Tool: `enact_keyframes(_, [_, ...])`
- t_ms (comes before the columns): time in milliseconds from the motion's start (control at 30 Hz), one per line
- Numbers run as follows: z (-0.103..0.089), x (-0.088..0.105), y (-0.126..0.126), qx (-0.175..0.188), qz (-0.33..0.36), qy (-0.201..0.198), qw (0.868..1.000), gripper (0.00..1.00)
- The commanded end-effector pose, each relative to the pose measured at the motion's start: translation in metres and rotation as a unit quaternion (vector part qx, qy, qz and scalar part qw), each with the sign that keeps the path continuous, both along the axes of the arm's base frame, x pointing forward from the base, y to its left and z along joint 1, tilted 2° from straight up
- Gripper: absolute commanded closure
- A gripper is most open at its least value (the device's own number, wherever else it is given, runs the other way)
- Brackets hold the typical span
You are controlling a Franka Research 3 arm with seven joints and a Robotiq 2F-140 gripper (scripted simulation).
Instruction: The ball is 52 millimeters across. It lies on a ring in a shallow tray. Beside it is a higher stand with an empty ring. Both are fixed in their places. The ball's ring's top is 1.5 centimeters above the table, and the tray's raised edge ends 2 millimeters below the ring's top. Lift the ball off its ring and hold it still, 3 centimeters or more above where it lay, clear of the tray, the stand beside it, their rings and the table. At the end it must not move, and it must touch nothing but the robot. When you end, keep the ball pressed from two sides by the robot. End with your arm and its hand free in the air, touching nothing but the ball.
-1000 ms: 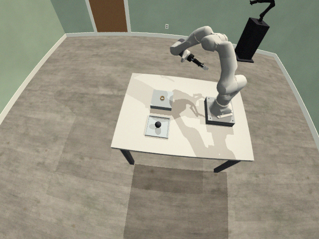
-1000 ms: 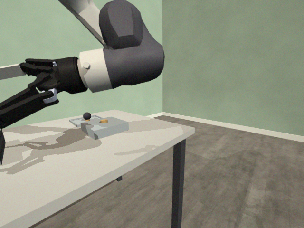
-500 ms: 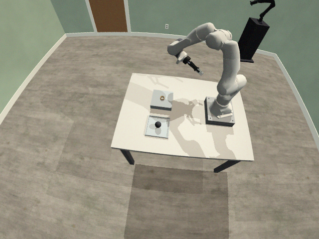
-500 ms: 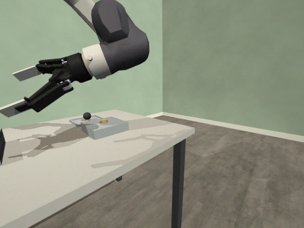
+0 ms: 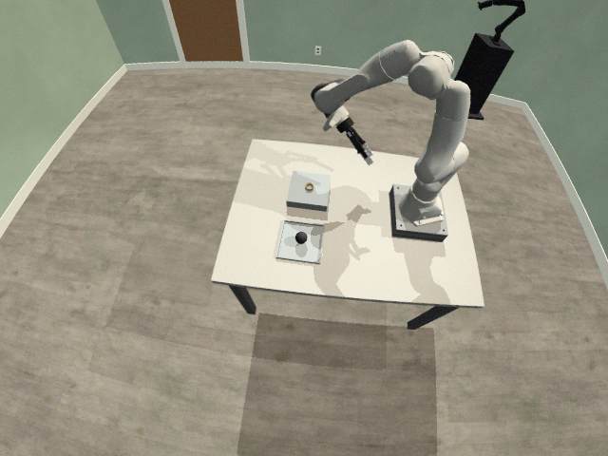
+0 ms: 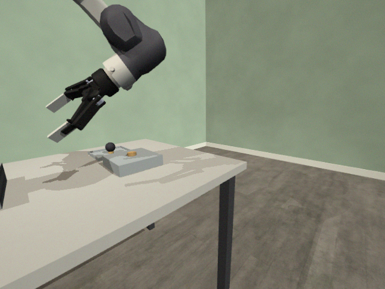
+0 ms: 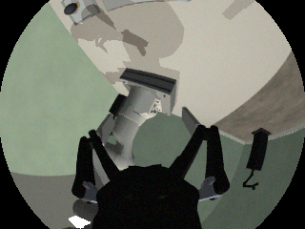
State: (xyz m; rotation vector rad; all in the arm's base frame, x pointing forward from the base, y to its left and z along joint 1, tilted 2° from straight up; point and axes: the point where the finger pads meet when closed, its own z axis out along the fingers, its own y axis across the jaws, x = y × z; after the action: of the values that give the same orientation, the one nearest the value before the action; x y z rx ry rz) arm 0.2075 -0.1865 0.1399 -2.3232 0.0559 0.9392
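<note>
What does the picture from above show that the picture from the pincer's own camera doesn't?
Only the view from above shows the brown door, the table's legs and the whole arm from outside. Only the pincer's camera shows both open fingers from behind, with nothing between them. Both show the dark ball in its tray, part of the stand, and the black pillar.
</note>
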Motion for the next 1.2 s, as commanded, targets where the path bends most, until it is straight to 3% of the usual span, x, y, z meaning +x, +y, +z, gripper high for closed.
enact_keyframes(0, [-0.017, 0.036, 0.019, -0.060, -0.027, -0.032, 0.997, 0.00])
enact_keyframes(67, [-0.017, 0.036, 0.019, -0.060, -0.027, -0.032, 0.997, 0.00])
enact_keyframes(100, [-0.020, 0.052, 0.035, -0.076, -0.029, -0.050, 0.995, 0.00])
enact_keyframes(567, [-0.035, 0.135, 0.117, -0.159, -0.038, -0.144, 0.976, 0.00])
enact_keyframes(633, [-0.035, 0.135, 0.117, -0.159, -0.038, -0.144, 0.976, 0.00])
enact_keyframes(667, [-0.038, 0.151, 0.133, -0.174, -0.040, -0.161, 0.971, 0.00])
enact_keyframes(1167, [-0.053, 0.232, 0.211, -0.254, -0.047, -0.247, 0.934, 0.00])
